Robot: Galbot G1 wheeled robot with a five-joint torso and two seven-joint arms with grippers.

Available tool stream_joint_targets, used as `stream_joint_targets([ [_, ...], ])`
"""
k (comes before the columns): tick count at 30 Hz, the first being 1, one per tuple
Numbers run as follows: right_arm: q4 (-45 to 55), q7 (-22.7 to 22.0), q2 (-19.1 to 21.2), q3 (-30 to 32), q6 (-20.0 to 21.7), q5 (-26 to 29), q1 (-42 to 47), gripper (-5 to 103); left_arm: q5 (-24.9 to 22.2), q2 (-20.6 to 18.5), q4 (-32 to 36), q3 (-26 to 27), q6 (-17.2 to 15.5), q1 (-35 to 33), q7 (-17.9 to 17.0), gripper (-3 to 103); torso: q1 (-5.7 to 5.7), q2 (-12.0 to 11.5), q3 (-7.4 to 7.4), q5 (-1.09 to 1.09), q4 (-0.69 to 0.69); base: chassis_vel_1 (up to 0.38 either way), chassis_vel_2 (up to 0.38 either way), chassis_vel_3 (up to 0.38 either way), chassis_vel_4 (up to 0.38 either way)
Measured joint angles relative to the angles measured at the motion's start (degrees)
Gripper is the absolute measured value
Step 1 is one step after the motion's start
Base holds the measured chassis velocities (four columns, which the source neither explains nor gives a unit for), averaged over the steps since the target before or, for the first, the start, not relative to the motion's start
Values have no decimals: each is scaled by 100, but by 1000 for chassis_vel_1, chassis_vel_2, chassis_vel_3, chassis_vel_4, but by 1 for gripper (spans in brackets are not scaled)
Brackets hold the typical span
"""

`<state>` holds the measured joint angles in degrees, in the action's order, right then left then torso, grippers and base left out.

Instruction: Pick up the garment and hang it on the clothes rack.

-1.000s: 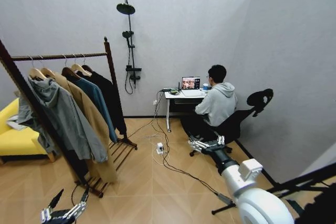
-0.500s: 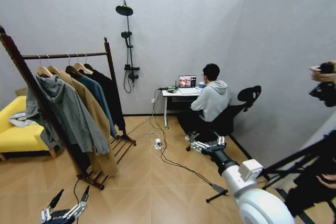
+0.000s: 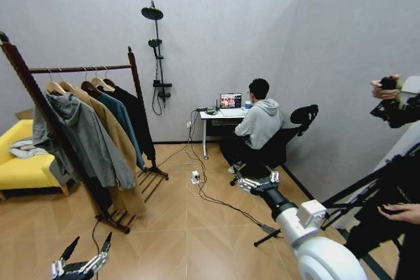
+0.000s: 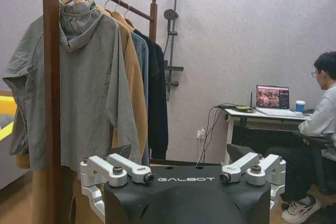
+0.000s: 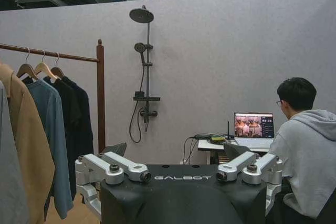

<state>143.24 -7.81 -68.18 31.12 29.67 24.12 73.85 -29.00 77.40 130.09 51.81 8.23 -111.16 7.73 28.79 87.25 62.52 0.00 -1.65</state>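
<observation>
Camera panned right; both grippers' fingers [image 3: 84, 260] spread, empty.

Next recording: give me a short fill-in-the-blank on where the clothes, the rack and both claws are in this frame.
1. The black jacket hangs at the end of the clothes rack rail nearest the black ____ stand.
2. Next to the black jacket hangs a ____ shirt.
3. The left claw hangs low over the wooden floor and its fingers are ____.
4. The right claw holds ____.

Missing words: shower-head; teal-blue; open; nothing
</observation>
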Motion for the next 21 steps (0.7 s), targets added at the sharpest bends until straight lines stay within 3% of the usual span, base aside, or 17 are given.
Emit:
stream_joint_targets([
  [21,0,0,-3,-4,-11,3,-47,100,0,0,0,0,0,0,0,100,-1,1,0,0,0,108,-110,-101,111],
])
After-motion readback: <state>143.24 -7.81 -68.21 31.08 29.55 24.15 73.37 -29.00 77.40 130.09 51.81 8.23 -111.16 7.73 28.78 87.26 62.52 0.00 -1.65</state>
